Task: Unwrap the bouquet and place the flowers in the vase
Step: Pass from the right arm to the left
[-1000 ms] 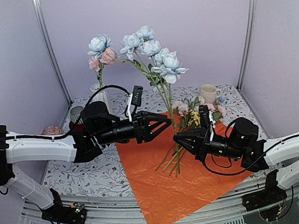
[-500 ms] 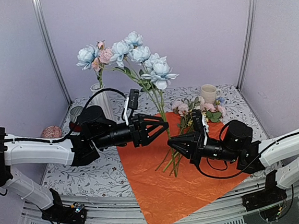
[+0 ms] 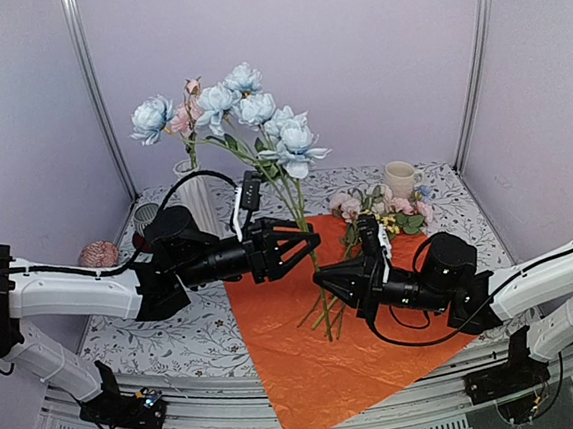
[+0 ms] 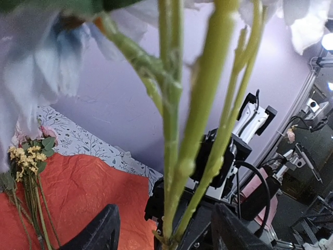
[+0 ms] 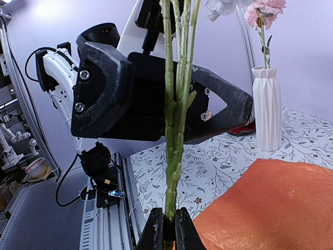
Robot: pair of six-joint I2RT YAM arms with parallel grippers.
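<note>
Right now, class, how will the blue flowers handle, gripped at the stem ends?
Likely top-heavy: the blooms sit far above the right gripper and lean left. The thin stems look bendy, so expect swaying.

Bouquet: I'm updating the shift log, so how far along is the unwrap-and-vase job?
Done: orange paper lies opened flat, and one pink stem stands in the vase. In hand: right gripper is shut on the blue flowers, upright, open left gripper straddling their stems. Left: those, plus the pink and yellow sprigs lying on the paper.
</note>
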